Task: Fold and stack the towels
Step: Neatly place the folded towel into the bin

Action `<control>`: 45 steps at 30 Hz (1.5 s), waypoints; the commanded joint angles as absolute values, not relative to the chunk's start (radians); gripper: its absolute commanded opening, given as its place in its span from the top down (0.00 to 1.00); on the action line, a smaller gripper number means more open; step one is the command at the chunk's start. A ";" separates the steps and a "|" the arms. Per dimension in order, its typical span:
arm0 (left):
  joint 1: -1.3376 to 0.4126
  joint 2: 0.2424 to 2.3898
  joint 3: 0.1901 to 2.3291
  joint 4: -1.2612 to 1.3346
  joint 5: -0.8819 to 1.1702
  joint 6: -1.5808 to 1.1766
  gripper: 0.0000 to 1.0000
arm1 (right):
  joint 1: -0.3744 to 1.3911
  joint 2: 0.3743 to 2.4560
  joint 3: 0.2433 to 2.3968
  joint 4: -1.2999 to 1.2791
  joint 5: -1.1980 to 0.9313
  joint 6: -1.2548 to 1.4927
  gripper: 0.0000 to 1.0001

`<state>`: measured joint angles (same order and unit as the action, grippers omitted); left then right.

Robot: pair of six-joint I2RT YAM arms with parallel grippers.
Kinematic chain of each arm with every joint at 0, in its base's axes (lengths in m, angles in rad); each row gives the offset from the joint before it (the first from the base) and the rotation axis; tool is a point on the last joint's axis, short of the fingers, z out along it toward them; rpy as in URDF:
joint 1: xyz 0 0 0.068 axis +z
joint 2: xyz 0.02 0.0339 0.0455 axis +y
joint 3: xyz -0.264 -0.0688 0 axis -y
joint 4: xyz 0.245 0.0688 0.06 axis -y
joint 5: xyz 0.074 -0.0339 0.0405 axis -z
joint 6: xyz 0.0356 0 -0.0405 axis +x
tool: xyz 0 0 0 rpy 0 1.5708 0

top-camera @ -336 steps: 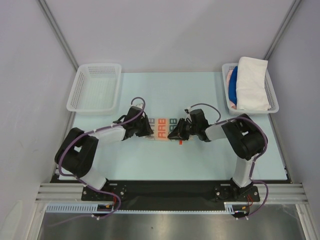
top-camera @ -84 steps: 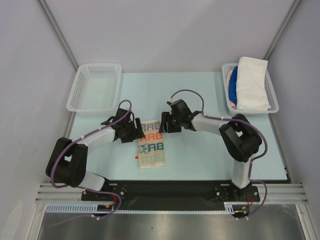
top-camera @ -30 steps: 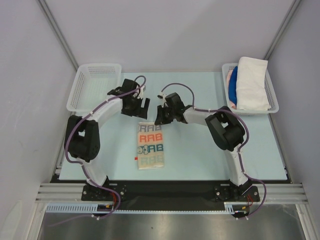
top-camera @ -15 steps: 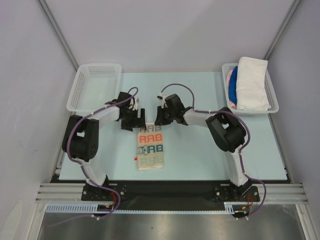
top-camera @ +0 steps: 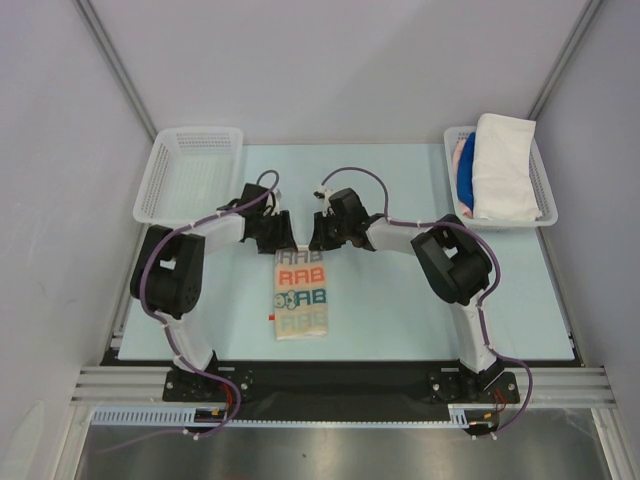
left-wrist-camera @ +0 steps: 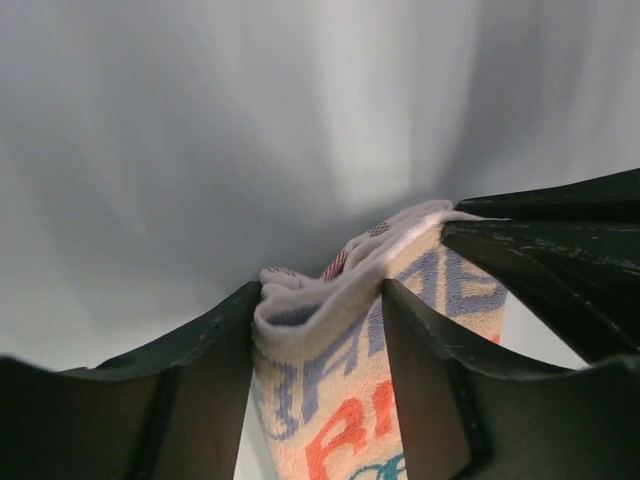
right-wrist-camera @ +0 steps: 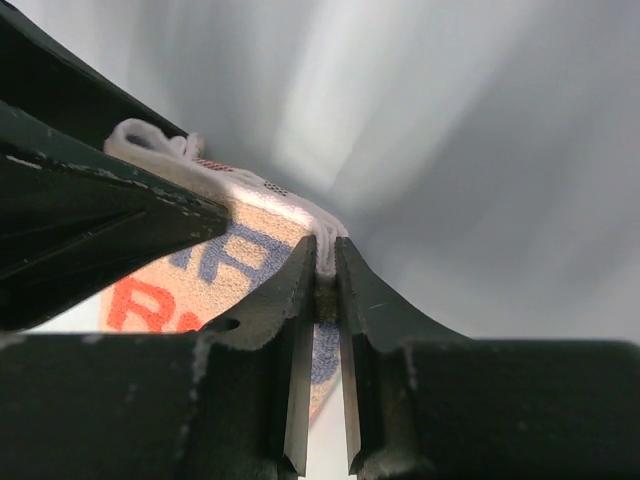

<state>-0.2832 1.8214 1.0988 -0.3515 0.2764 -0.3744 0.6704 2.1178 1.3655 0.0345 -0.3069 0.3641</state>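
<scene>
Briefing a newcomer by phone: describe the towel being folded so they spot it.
On the pale blue table, between the left basket and right basket, lies a narrow towel, its far end in the left gripper and right gripper. It alone is cream with orange, teal and grey letters; the other towels sit in the right basket.

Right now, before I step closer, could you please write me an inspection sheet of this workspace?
Surface: pale table, with the lettered towel lying on it.
Job's things: lettered towel folded, at centre; white towel, blue cloth and pink cloth in the right basket.
Clutter: nothing seen.
Tools: left tool closing and right tool shut, each on a far corner of the lettered towel.
Cables: purple cables loop up behind both tools, off the towel.
Surroundings: left basket at far left; grey walls on three sides.
</scene>
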 commanded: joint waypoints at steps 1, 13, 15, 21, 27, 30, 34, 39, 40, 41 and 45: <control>-0.314 1.890 1.054 -0.341 0.244 -0.406 0.43 | 0.675 2.089 1.404 0.049 -0.290 0.359 0.83; -0.322 1.807 1.045 -0.318 0.183 -0.402 1.00 | 0.675 2.089 1.404 0.054 -0.275 0.365 0.80; -0.333 1.766 1.045 -0.311 0.152 -0.388 1.00 | 0.675 2.080 1.402 0.055 -0.267 0.365 0.76; -0.370 1.701 1.089 -0.368 -0.058 -0.339 1.00 | 0.677 2.075 1.430 0.037 -0.241 0.370 0.48; -0.380 1.648 1.111 -0.358 -0.236 -0.333 1.00 | 0.676 2.034 1.416 0.017 -0.186 0.400 0.39; -0.379 1.609 1.108 -0.324 -0.314 -0.327 1.00 | 0.675 1.987 1.382 0.031 -0.173 0.410 0.39; -0.380 1.575 1.138 -0.298 -0.411 -0.292 1.00 | 0.673 1.930 1.303 0.074 -0.169 0.428 0.39; -0.373 1.558 1.178 -0.235 -0.543 -0.187 1.00 | 0.680 1.867 1.237 0.092 -0.163 0.439 0.40; -0.368 1.574 1.210 -0.232 -0.551 -0.164 1.00 | 0.687 1.841 1.223 0.097 -0.163 0.437 0.40; -0.359 1.581 1.225 -0.230 -0.564 -0.157 1.00 | 0.690 1.830 1.198 0.097 -0.158 0.437 0.40; -0.321 1.640 1.288 -0.198 -0.566 -0.120 1.00 | 0.709 1.770 1.134 0.104 -0.153 0.434 0.40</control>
<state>-0.3546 1.6119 1.2171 -0.2714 -0.5133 -0.1879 0.6888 1.8416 1.1648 0.0601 -0.1688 0.4305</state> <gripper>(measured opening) 0.049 0.600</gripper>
